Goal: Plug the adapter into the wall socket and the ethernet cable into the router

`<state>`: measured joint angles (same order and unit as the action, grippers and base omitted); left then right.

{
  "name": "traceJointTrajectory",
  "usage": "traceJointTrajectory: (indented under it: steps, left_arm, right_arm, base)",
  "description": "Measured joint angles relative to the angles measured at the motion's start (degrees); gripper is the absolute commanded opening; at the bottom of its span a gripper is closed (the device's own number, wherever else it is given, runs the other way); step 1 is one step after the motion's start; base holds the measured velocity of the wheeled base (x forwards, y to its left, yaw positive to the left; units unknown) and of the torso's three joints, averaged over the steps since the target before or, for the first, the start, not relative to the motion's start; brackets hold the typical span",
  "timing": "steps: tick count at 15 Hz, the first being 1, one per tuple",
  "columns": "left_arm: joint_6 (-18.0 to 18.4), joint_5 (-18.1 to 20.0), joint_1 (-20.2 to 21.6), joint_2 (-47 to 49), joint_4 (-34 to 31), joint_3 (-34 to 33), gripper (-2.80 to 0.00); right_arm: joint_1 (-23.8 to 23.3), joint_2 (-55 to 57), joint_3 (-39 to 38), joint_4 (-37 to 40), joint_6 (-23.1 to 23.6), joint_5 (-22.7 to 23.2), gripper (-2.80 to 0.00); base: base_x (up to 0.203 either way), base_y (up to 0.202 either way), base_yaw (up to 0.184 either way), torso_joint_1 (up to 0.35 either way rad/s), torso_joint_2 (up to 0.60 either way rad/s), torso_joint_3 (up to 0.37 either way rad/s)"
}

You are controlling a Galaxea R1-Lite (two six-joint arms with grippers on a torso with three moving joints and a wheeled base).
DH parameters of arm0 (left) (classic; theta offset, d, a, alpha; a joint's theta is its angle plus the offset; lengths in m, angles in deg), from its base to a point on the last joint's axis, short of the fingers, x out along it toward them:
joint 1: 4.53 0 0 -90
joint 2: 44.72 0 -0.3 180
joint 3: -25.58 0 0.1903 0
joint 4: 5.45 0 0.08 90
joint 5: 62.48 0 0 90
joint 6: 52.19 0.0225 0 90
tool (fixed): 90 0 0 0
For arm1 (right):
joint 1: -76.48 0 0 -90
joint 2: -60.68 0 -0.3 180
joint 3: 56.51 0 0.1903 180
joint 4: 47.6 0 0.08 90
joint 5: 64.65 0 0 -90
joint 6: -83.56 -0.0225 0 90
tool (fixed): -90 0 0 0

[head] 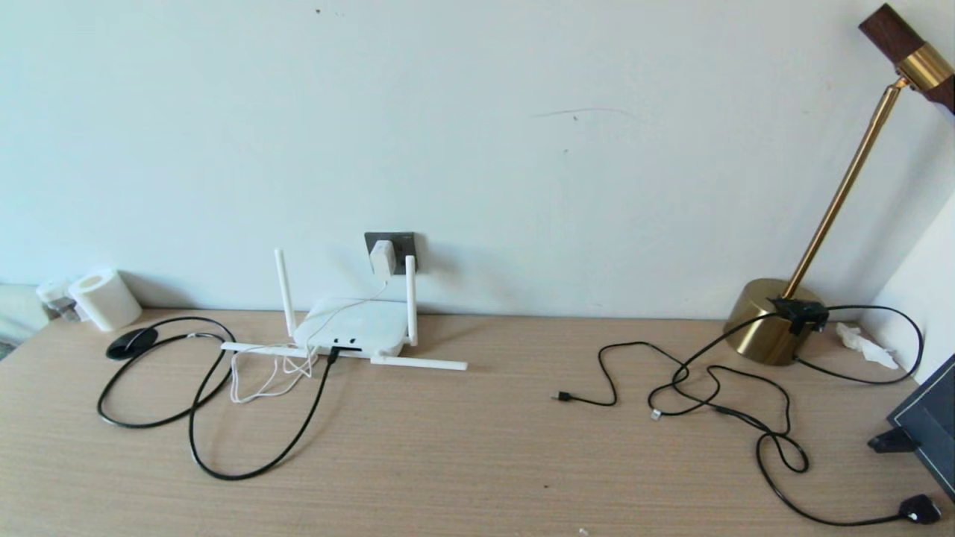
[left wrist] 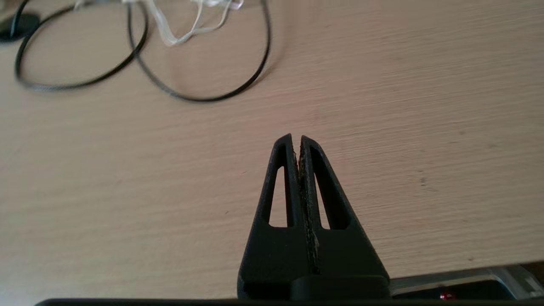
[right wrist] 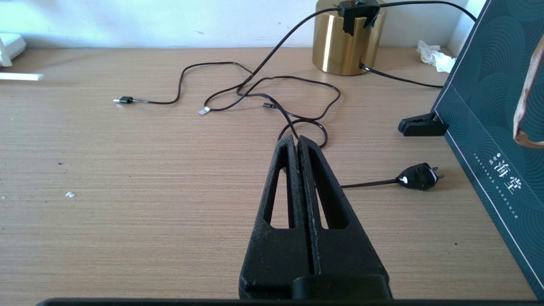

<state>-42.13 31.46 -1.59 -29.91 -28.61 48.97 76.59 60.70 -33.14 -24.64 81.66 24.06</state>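
Pale wood-grain desk (head: 477, 455) runs up to a plain light wall, and neither arm shows in the head view; the left gripper (left wrist: 297, 138) hangs over bare desk on the near left with its fingers pressed together on nothing; the right gripper (right wrist: 296, 138) hangs the same way over the near right, fingers closed and empty, its tips just short of a loop of thin black cable (right wrist: 272, 91). Beyond the left gripper the ethernet cable (head: 254, 459) loops across the desk, and its end sits in a port on the near edge of the router (head: 351, 328); the router lies flat at the far left against the wall, two antennas upright and two lying on the desk. Behind it the adapter (head: 383, 259) sits in the wall socket (head: 406, 242), its thin white cord (head: 261, 377) trailing down beside the router. On the right, a black mains plug (right wrist: 418, 177) lies near a dark teal box (right wrist: 488, 127); a brass lamp (head: 768, 321) stands at the far right.
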Motion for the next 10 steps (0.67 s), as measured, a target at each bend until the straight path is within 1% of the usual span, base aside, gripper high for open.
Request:
traceJointTrajectory:
  steps: [2,5,6,8,9,10]
  left_arm:
    - [-0.18,-0.01,-2.68,-2.96,-0.05,-0.02,-2.8]
    - [-1.65,-0.64,-3.32,-10.29,-0.14,-0.02,-2.8]
    - [-2.91,-1.37,-3.32,-11.81,-0.21,-0.02,-2.8]
    - [-8.7,-3.64,-3.32,-13.63,-0.16,-0.02,-2.8]
    - [-11.06,-3.99,-3.29,-14.11,-0.08,-0.02,-2.8]
    - [-11.69,-4.02,-3.29,-14.45,-0.07,-0.02,-2.8]
  right_arm:
    - [0.0,0.0,0.0,0.0,0.06,0.02,-2.8]
    - [-0.01,0.0,0.0,0.0,0.11,0.0,-2.8]
    - [-0.01,0.0,0.0,0.0,0.01,0.0,-2.8]
    - [0.0,0.0,0.0,0.01,0.54,0.11,-2.8]
    - [0.0,0.0,0.0,0.01,0.5,0.14,-2.8]
    - [0.0,0.0,0.0,0.0,0.47,0.13,-2.8]
  base:
    - [0.0,0.0,0.0,0.0,0.0,0.0]
    - [0.0,0.0,0.0,0.0,0.0,0.0]
    - [0.0,0.0,0.0,0.0,0.0,0.0]
    - [0.0,0.0,0.0,0.0,0.0,0.0]
    - [0.0,0.0,0.0,0.0,0.0,0.0]
    - [0.0,0.0,0.0,0.0,0.0,0.0]
